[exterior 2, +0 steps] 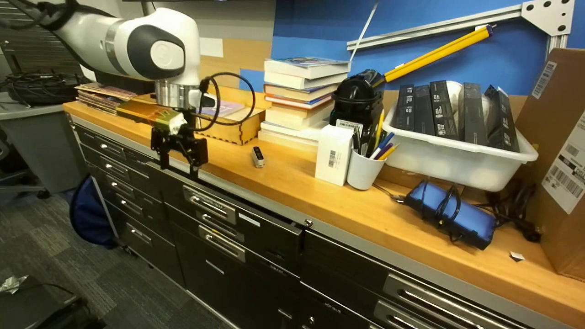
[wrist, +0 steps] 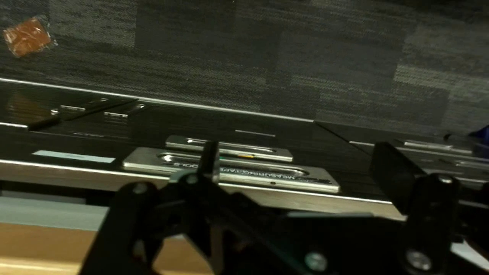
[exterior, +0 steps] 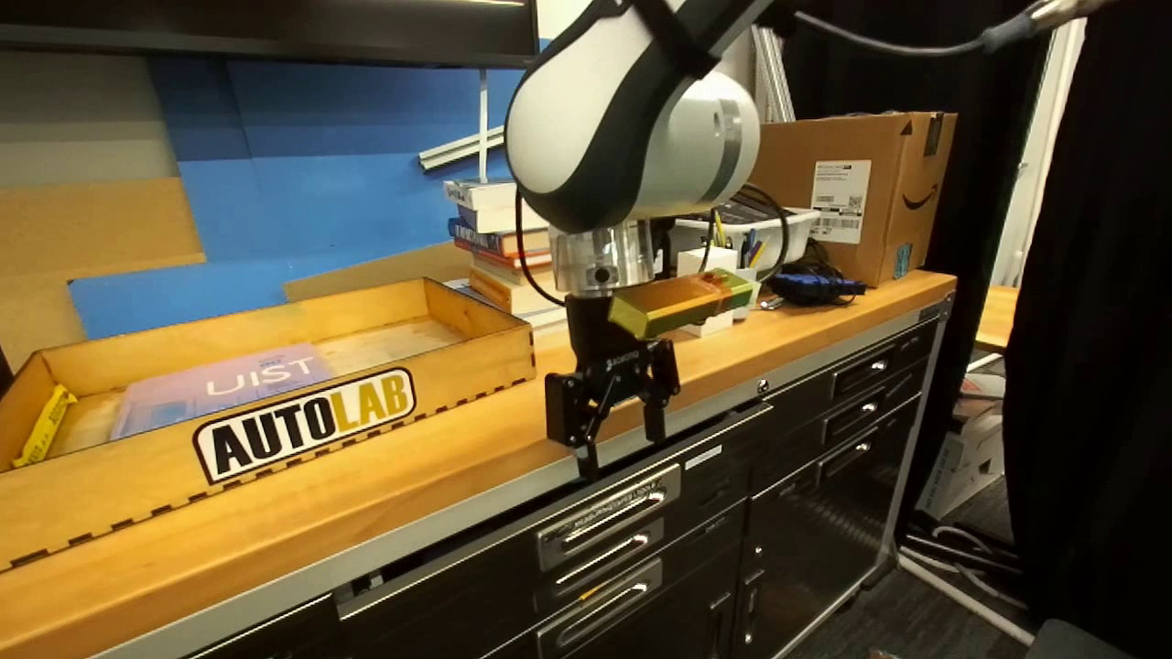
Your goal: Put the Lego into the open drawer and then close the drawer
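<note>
Legibly, the tool (exterior: 623,447) bears "ROBOTIQ", the drawer (wrist: 263,172) "MEASURING", the tray (exterior: 467,373) "AUTOLAB".

Both exterior views give me the bench (exterior: 439,448) from its front, slanting down from opposite ends. In an exterior view the wooden tray (exterior: 472,361) is near, the cardboard box (exterior: 884,201) far; in an exterior view the white bin (exterior 2: 448,161) is near, the arm (exterior 2: 151,50) farther off. They share the gripper (exterior: 623,448) and book stack (exterior 2: 297,103). My wrist view looks steeply down, close over the labelled drawer handle (wrist: 259,172) all three show, to the carpet (wrist: 244,57).
</note>
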`<state>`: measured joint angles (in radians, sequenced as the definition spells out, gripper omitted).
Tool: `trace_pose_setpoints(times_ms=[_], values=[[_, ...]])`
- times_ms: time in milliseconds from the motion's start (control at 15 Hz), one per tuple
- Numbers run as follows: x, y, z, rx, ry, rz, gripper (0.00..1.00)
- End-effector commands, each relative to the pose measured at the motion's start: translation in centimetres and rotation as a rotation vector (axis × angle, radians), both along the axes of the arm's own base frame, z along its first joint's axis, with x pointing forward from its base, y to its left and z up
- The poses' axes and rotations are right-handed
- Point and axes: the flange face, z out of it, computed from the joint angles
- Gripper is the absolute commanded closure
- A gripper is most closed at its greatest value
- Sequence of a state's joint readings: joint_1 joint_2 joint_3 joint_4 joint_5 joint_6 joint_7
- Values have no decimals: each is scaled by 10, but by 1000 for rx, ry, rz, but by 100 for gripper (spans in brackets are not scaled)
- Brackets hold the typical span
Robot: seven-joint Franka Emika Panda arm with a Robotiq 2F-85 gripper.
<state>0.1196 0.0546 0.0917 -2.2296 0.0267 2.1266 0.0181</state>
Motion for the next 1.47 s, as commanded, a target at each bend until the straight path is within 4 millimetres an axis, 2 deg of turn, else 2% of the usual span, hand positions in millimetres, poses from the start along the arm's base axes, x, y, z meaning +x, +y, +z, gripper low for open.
trace_pose_setpoints(times_ms=[0,200,400,467,667,933,1400], values=[[41,13,-50,46,151,119,0],[58,20,-88,59,289,192,0],[69,26,-105,68,382,249,0],[68,27,-96,67,405,259,0],[61,29,-92,51,420,229,0],[44,24,-88,23,359,90,0],[-23,17,-61,-27,144,-184,0]])
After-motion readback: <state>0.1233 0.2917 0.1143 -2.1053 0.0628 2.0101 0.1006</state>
